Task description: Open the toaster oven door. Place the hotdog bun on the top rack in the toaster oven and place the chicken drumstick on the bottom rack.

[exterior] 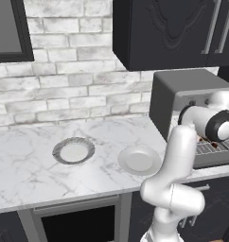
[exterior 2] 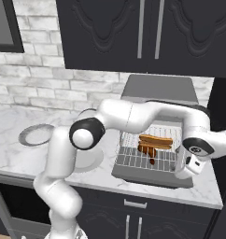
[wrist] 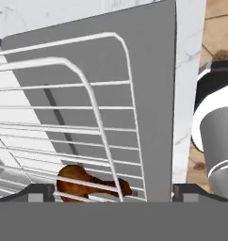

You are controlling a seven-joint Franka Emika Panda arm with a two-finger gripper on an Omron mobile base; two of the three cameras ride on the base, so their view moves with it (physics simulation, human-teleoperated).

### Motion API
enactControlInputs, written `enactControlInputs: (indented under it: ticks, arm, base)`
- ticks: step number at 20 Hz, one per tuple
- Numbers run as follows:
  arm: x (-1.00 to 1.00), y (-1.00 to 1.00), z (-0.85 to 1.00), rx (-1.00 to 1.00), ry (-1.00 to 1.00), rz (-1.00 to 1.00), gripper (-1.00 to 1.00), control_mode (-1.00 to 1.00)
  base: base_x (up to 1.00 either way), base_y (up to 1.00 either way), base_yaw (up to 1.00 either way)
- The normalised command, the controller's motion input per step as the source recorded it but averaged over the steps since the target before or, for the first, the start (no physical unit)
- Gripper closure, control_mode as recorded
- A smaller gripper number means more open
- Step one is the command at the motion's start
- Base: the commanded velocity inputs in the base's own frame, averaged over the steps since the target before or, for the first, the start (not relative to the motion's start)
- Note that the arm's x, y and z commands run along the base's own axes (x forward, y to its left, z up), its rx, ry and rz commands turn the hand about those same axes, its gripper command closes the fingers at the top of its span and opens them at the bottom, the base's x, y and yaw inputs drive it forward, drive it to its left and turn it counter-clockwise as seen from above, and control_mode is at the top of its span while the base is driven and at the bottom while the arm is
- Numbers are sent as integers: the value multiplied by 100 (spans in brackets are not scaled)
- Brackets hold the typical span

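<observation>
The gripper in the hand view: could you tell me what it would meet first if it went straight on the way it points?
Probably the wire rack, with the chicken drumstick just under its bars and the open toaster oven door behind; depth is uncertain.

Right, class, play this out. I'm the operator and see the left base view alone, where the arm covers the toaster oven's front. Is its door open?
Observer: Yes. In the right base view the toaster oven door lies folded down flat.
Operator: Where is the bun?
Observer: The hotdog bun lies on the upper rack, which is drawn out over the door.
Operator: And the drumstick?
Observer: The chicken drumstick sits just under the bun, on the lower rack. The hand view shows it beneath the upper wires.
</observation>
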Motion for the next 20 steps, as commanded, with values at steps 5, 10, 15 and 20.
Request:
enactControlInputs:
  ticks: [5,10,15,20]
  arm:
    - [-60,-3,22,0,0,-1,-100,-100]
    - [-72,28,21,-5,0,11,-100,-100]
    - [-6,58,-1,-24,0,53,-100,-100]
    - [0,60,-4,-30,0,49,-100,-100]
  base:
    - [0,0,0]
    - [0,0,0]
    - [0,0,0]
    - [0,0,0]
